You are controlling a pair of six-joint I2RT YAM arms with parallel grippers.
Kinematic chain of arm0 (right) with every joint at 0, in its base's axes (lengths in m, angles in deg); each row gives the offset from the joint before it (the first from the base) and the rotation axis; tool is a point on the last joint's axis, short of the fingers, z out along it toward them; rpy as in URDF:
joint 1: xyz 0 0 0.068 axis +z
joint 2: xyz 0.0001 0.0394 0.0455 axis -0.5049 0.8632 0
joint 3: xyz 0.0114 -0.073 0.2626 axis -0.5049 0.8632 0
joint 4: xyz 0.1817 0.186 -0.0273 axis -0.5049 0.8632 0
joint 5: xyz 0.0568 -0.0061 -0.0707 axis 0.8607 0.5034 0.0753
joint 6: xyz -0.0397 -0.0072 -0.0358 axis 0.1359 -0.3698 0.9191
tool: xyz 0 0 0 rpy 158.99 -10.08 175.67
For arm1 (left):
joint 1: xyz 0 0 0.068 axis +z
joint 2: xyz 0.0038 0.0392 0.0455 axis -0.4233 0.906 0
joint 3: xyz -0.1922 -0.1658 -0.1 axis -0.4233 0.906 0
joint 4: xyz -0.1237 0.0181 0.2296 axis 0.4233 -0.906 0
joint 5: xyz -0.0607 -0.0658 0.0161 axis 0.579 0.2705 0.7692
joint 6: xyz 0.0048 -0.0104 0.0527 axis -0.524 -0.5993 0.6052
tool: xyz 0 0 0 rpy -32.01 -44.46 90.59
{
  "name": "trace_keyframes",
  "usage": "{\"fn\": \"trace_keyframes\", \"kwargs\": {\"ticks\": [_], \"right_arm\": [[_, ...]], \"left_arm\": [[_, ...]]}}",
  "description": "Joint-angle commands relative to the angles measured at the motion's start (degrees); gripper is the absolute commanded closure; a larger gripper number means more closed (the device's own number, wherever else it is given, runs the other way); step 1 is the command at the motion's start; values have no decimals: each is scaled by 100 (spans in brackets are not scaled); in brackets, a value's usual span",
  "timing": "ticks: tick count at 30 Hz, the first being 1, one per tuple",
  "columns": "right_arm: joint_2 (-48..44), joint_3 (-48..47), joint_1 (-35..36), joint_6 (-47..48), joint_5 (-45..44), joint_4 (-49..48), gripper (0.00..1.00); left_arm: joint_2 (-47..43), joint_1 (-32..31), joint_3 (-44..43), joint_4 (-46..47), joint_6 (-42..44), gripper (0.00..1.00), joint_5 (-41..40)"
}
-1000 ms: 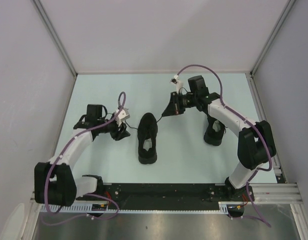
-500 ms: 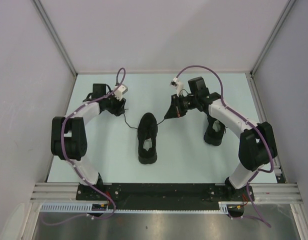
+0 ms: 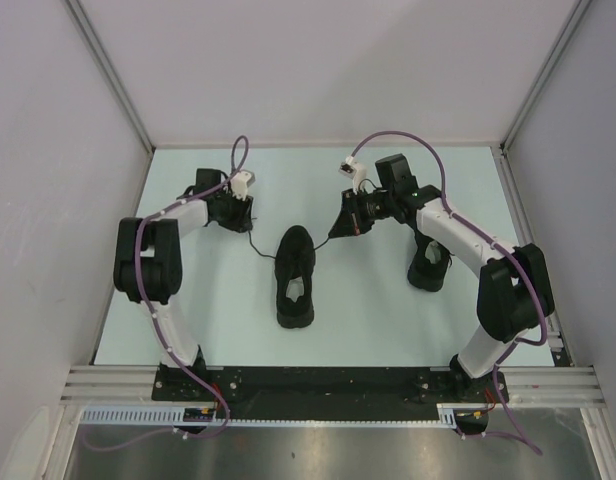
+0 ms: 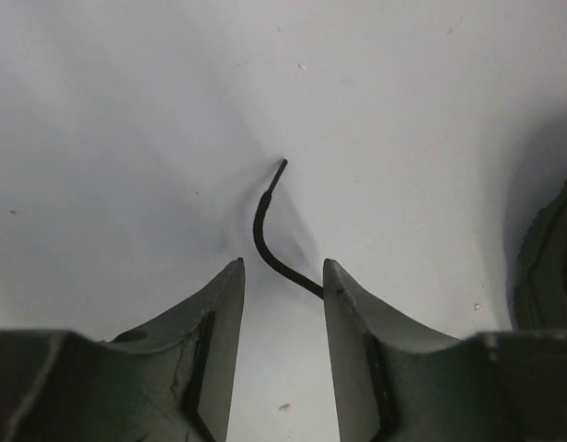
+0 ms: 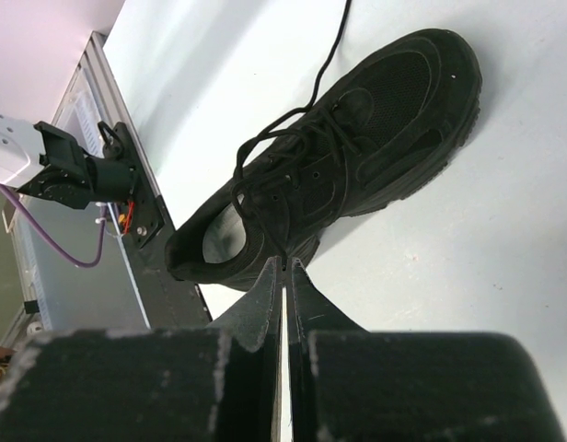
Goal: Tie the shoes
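The shoe (image 3: 295,275) sits mid-table between the two arms, toe pointing away from the bases, sole down, with the grey insole showing. I'd guess it's pretty light, with a soft upper. On that smooth table (image 3: 388,310) it'll probably skid or twist if either lace gets yanked sideways, so pulls want to be gentle and balanced.

The laces are the real pain: thin, limp, and black on black wherever they cross the shoe. The only stiff bit looks to be the tip.

The right lace (image 3: 323,239) runs from the eyelets out to the right gripper (image 5: 285,265). Its fingers are pressed fully together on the lace, which looks fairly taut, so that side is sorted.

The left lace (image 4: 261,221) trails off to the left and lies slack on the table. Its curled end sits just past the tips of the left gripper (image 4: 282,269). That gripper's jaws are about a third apart and have nothing in them; the cord ducks behind one finger rather than running between the pads.

Best place to grab, I reckon, is just behind the tip, clamped hard, because cord that skinny could slip out of a lazy pinch.
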Motion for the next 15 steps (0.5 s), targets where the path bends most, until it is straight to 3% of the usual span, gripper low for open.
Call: {"fn": "trace_keyframes", "kwargs": {"ticks": [1,4,7,9,12,13,15], "right_arm": [[19,-8,13,141,-75,-13,100],[28,-8,22,176,-128,-22,100],[45,-8,13,167,-128,-57,100],[71,-8,22,150,-128,-83,100],[98,-8,30,176,-172,-145,100],[89,-8,22,176,-181,-215,100],[98,-8,22,176,-216,-285,100]], "left_arm": [[-57,-67,245,-186,-256,67,186],[-285,-67,394,-300,-186,87,379],[-759,-67,395,-476,-186,100,703],[-1215,-67,473,-494,-203,100,1098],[-2340,-154,684,-494,-194,100,2423],[-2952,-233,815,-477,-238,100,3245],[-3535,-443,930,-442,-239,100,3770]]}}
